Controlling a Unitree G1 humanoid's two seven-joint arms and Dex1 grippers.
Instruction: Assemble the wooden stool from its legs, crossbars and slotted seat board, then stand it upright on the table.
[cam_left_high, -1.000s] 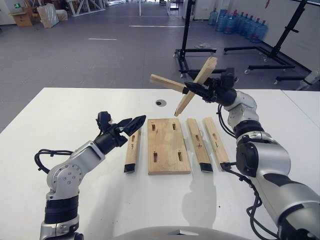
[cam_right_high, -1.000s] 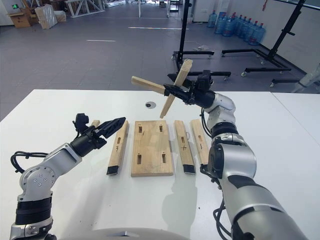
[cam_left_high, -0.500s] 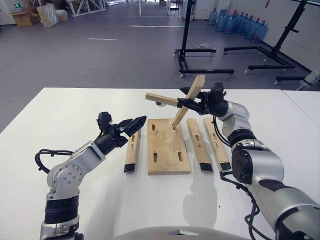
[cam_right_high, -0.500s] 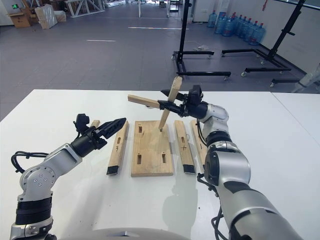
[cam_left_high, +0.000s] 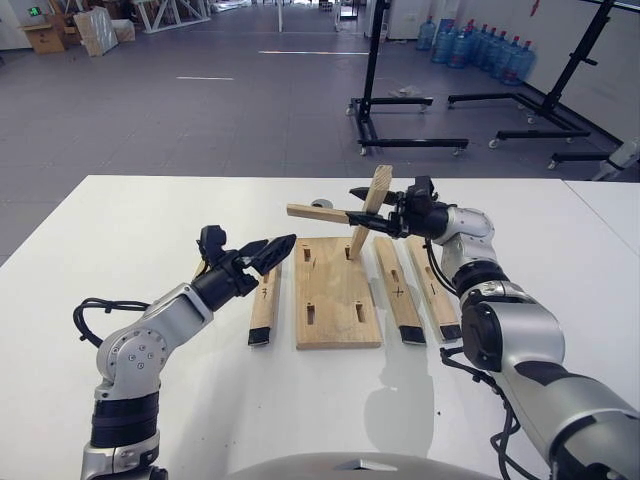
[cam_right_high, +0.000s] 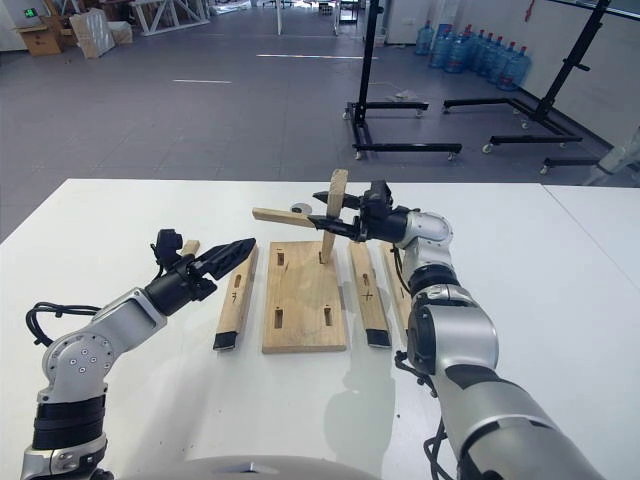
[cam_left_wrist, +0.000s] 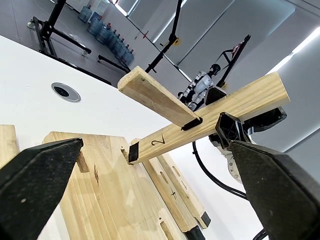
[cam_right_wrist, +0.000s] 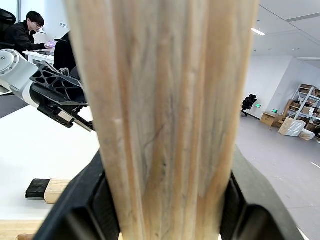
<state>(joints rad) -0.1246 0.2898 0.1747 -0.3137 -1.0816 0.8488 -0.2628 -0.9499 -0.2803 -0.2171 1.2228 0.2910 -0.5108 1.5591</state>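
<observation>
The pale wooden leg (cam_left_high: 379, 186) has a crossbar (cam_left_high: 315, 212) slotted into its side, forming a T. The right tool (cam_left_high: 370, 212) pinches the leg at that joint, above the far end of the seat board (cam_left_high: 335, 322) on the table (cam_left_high: 150, 220). The leg's black-tipped foot is at the board's far right slot. The left tool (cam_left_high: 272, 250) hovers spread, near the board's left edge. Since a second ago the leg has dropped and now stands steeper.
</observation>
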